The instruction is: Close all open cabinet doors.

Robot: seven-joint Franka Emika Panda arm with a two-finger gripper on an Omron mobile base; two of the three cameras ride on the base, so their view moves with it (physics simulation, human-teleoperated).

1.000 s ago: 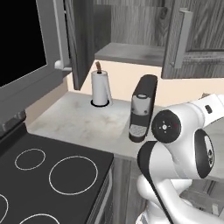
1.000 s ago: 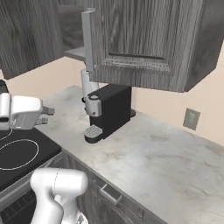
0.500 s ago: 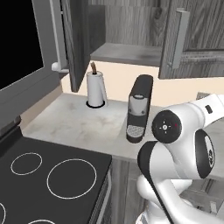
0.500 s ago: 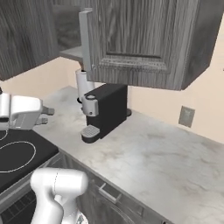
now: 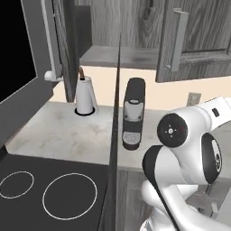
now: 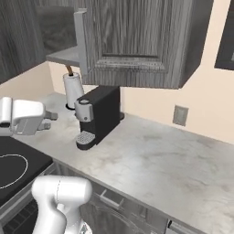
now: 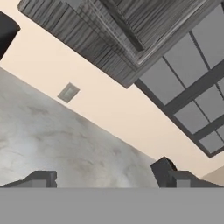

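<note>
Upper cabinet above the counter [image 6: 151, 160] stood open: left door [image 5: 67, 45] swung outward, seen nearly edge-on in the left base view, with its long grey bar handle [image 5: 50, 38] at the near edge; right door [image 5: 198, 40] also ajar, its vertical handle [image 5: 176, 40] facing the camera. Between the two doors the cabinet shelf [image 5: 119, 56] lay exposed. In the right base view the right door [image 6: 137, 41] hung out over the counter, its panelled face turned toward the camera and its edge [image 6: 81, 41] pointing at the robot. Black coffee machine [image 5: 131, 113] stood on the counter below the open shelf; white paper towel roll [image 5: 85, 95] on a holder stood to its left, near the wall, the two apart. Dark stovetop [image 5: 54, 194] with white ring marks lay at lower left. Wall outlet [image 6: 179, 115] sat on the beige wall to the right of the coffee machine. Arm folded low, elbow joint [image 5: 173, 131] in front of the counter. Pincer [image 7: 105, 177] in the hand view pointed at marbled counter and wall, fingertips [image 7: 164, 170] spread wide apart with nothing between them: released. That view also showed the underside of the cabinet [image 7: 100, 39], a dark gridded panel [image 7: 192, 87] and the outlet [image 7: 68, 92].
</note>
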